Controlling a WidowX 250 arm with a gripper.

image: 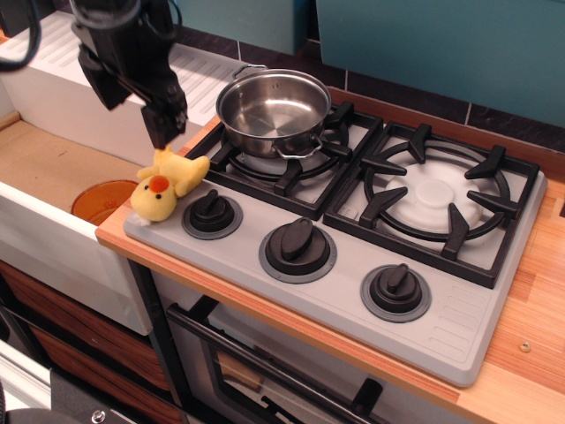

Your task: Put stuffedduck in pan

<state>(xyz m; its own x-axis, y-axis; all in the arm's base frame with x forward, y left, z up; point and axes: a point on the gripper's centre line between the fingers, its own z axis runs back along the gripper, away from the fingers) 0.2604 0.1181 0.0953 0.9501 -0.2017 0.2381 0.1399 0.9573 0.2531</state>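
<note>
The stuffedduck [166, 185] lay on its side at the near-left corner of the grey stove top [353, 291], its head toward the front edge and its orange-red beak facing up. It rested just beside the leftmost black knob [213, 214], partly over the wooden edge of the bench [521, 371].

The pan [272, 108] stood upright on the rear-left burner grate [291, 150], shiny and empty — well apart from the duck, up and to the right of it.

The end effector [163, 128] hung directly above the duck's tail end, its dark tip close over the plush; contact could not be confirmed from this angle. Its jaws stood wide apart.

An orange round disc [101, 200] lay in the sink basin [53, 168] left of the stove — just behind the duck's head.
</note>
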